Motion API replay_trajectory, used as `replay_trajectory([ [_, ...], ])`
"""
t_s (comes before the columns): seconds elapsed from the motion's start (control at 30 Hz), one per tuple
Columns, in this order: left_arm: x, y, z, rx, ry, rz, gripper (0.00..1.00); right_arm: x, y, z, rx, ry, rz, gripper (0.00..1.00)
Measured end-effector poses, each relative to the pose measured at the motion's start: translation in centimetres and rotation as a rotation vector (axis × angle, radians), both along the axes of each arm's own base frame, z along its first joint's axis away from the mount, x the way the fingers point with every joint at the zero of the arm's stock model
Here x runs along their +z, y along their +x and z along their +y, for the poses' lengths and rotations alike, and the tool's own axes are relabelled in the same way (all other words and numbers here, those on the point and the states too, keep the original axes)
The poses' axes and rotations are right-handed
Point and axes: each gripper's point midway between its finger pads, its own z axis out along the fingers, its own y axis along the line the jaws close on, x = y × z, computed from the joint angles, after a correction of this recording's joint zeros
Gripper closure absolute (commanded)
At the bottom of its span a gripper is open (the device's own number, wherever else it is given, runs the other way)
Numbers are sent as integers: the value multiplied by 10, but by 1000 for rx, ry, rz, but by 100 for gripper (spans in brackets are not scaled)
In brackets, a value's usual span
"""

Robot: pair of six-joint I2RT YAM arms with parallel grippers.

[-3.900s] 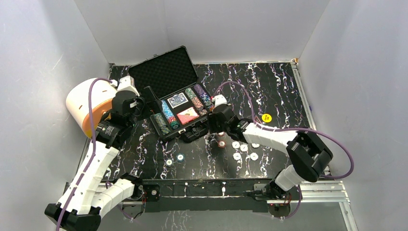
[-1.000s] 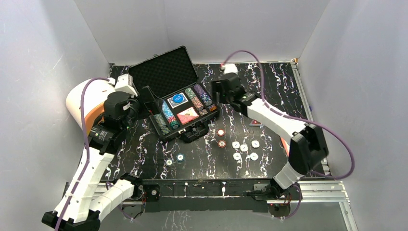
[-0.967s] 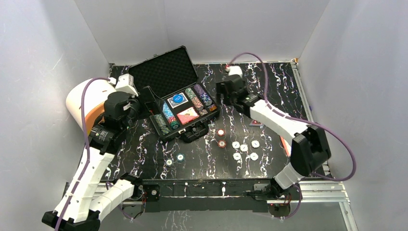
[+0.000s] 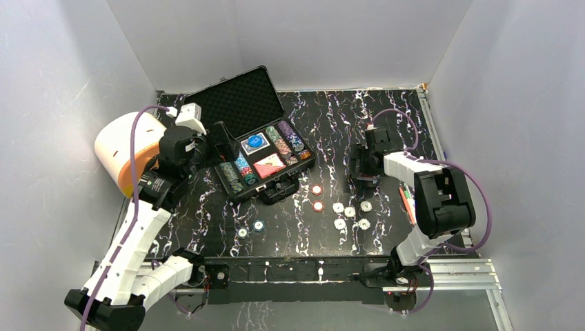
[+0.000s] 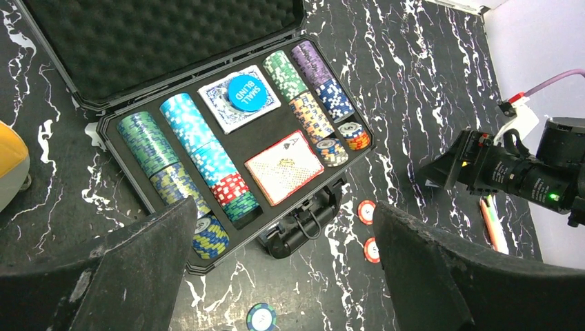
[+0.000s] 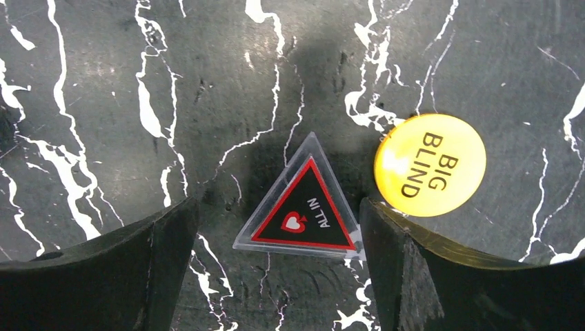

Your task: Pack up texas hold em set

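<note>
Now, left end effector (image 5: 283, 214): spread, over open case (image 5: 159, 41).
Right end effector (image 6: 270, 207): spread, right of case, straddling triangle marker (image 6: 302, 214).
Yellow button (image 6: 429, 164): beside triangle marker.

A black worktop (image 4: 386, 117) veined with white marble streaks carries a big white-and-orange cylinder (image 4: 124, 148) lying on its side at the left edge, against the pale wall (image 4: 62, 83). A thin orange-green pen (image 4: 407, 203) lies near the right edge.
</note>
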Motion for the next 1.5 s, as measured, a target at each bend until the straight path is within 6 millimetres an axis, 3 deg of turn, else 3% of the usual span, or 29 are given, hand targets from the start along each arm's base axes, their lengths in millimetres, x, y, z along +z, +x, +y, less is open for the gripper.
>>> replay_trajectory([
  [0.27,0,1,1,7,4,-1,2,0,-2,7,40,6,15,11],
  [0.77,0,2,5,25,11,-4,2,-3,-7,7,45,-51,53,38],
  [1.1,-1,1,6,31,15,-1,2,4,-19,18,45,-40,82,38],
  [1.23,1,0,9,43,17,-8,2,37,-23,59,129,-22,21,38],
  [1.37,9,0,15,72,24,-25,2,89,-17,129,248,46,-113,38],
  [1.5,28,-2,25,119,25,-73,2,133,-25,195,347,126,-209,38],
])
